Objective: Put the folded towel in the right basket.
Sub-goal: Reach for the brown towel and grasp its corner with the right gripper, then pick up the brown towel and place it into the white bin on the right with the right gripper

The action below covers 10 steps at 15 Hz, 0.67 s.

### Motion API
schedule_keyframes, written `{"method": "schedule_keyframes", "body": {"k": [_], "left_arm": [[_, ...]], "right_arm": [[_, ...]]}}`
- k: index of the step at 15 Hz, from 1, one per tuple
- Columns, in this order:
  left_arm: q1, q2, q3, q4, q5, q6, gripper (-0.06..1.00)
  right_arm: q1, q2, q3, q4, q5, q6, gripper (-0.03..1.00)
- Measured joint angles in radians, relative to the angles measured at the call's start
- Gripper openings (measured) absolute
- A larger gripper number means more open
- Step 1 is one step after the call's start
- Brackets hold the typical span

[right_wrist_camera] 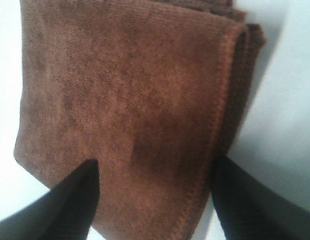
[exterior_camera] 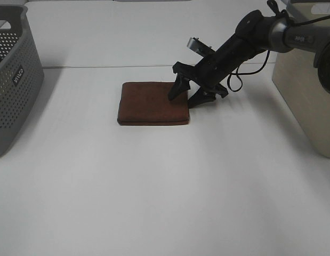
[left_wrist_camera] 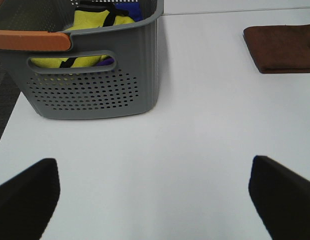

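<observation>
The folded brown towel point(exterior_camera: 151, 103) lies flat on the white table, mid-table. It also shows in the left wrist view point(left_wrist_camera: 282, 47) and fills the right wrist view point(right_wrist_camera: 129, 90). My right gripper point(exterior_camera: 182, 101) is open at the towel's right edge. One finger rests over the towel top and the other stands on the table just beside the edge; the right wrist view point(right_wrist_camera: 156, 164) shows the towel's edge between the two fingers. The beige right basket point(exterior_camera: 308, 101) stands at the right edge. My left gripper point(left_wrist_camera: 153, 162) is open and empty over bare table, out of the exterior view.
A grey perforated basket point(exterior_camera: 13, 80) stands at the left edge; the left wrist view shows its wall point(left_wrist_camera: 94, 85) and yellow and blue cloth point(left_wrist_camera: 97, 20) inside. The right arm's cable point(exterior_camera: 236, 80) hangs near the towel.
</observation>
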Motion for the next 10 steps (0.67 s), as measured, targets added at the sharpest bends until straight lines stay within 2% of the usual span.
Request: {"method": "schedule_keyframes", "body": {"k": [2, 3, 5, 6, 10], "left_arm": [[0.000, 0.000, 0.000, 0.000, 0.000, 0.000, 0.97], [0.000, 0.000, 0.000, 0.000, 0.000, 0.000, 0.97], [0.000, 0.000, 0.000, 0.000, 0.000, 0.000, 0.97], [0.000, 0.000, 0.000, 0.000, 0.000, 0.000, 0.97], [0.000, 0.000, 0.000, 0.000, 0.000, 0.000, 0.97]], "right_arm": [[0.012, 0.006, 0.000, 0.001, -0.009, -0.002, 0.51], [0.017, 0.010, 0.000, 0.004, -0.016, -0.002, 0.42], [0.018, 0.015, 0.000, -0.003, -0.018, -0.002, 0.14], [0.018, 0.016, 0.000, -0.002, -0.018, -0.002, 0.06], [0.018, -0.020, 0.003, -0.011, -0.018, -0.021, 0.06]]}}
